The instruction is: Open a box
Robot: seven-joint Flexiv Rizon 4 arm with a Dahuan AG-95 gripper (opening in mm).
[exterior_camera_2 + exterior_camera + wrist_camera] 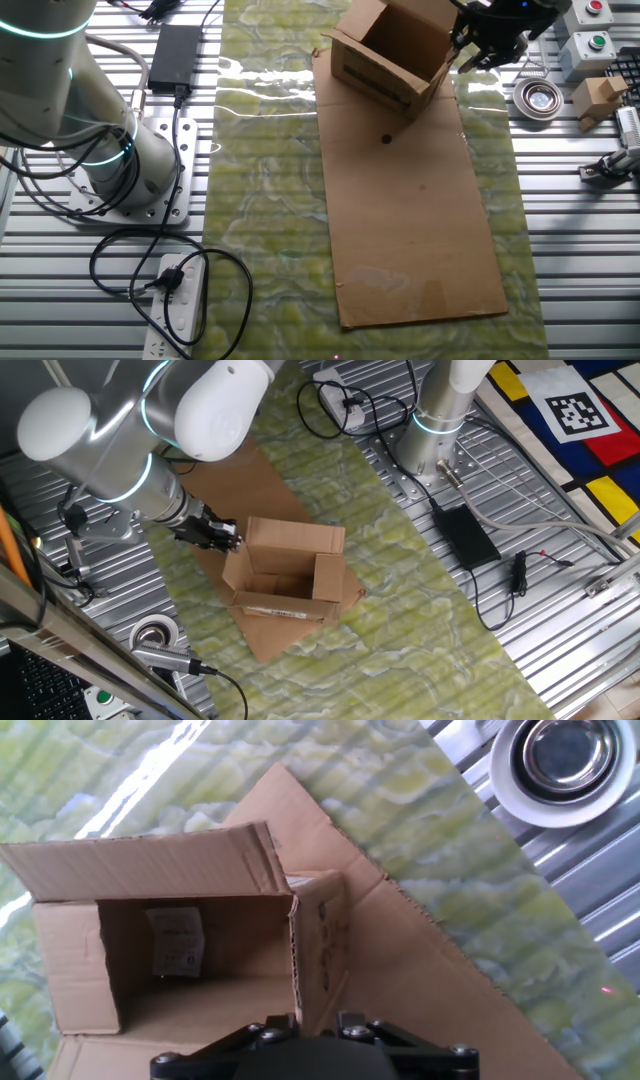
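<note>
The box [285, 575] is small and brown and stands on a flat cardboard sheet with its top flaps raised and its inside showing. In the other fixed view the box [385, 60] sits at the top centre. In the hand view the box [200, 950] fills the left, with a white label on its inner wall. My gripper [228, 538] is at the box's left flap. My gripper [470, 50] hangs by the box's right edge. In the hand view the gripper [308, 1018] straddles the edge of an upright flap [318, 945], jaws apart, with a gap on the right.
The large cardboard sheet [410, 220] lies on a green patterned mat [265, 200]. Nested bowls rest on the ribbed metal table close to the box. A second arm's base [130, 170], a power adapter [465, 535], a power strip [180, 300] and cables lie around.
</note>
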